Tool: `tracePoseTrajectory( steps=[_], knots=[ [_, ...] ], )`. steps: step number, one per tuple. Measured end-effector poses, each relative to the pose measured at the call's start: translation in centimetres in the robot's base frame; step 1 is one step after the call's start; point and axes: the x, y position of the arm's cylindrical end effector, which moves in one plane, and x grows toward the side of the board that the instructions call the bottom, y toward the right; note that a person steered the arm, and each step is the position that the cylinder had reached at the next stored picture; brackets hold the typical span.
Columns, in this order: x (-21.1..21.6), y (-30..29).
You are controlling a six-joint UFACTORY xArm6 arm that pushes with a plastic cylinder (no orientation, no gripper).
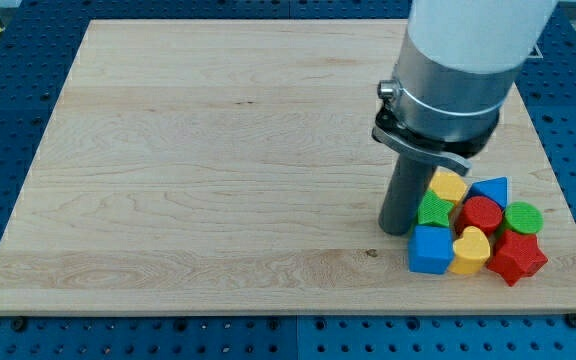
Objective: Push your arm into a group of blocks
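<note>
On the tabletop (218, 150), my tip (398, 230), the tool's lower end, stands at the view's left edge of the group of blocks (481, 215). The cube (430, 250) lies just below-right of it, the heart (470, 250) beyond, and the star (516, 257) farthest right.

Your way across the pale wooden board (208, 150) is open over the view's left and top. The obstacles crowd the bottom right: a blue cube (430, 250), yellow heart (470, 250), red star (516, 257), green star (433, 211), red cylinder (482, 213), green cylinder (522, 217), yellow block (449, 184) and blue triangle (491, 189), packed touching, no gaps between.
</note>
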Motion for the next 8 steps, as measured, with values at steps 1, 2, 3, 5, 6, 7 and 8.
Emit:
tracePoseTrajectory(
  steps=[1, 2, 3, 5, 6, 7, 8],
  knots=[
    [-4.5, -1.3],
    [-7.4, 1.7],
    [-8.8, 6.1],
    [-6.0, 18.5],
    [0.0, 22.7],
    [6.5, 24.0],
    [8.1, 23.8]
  ],
)
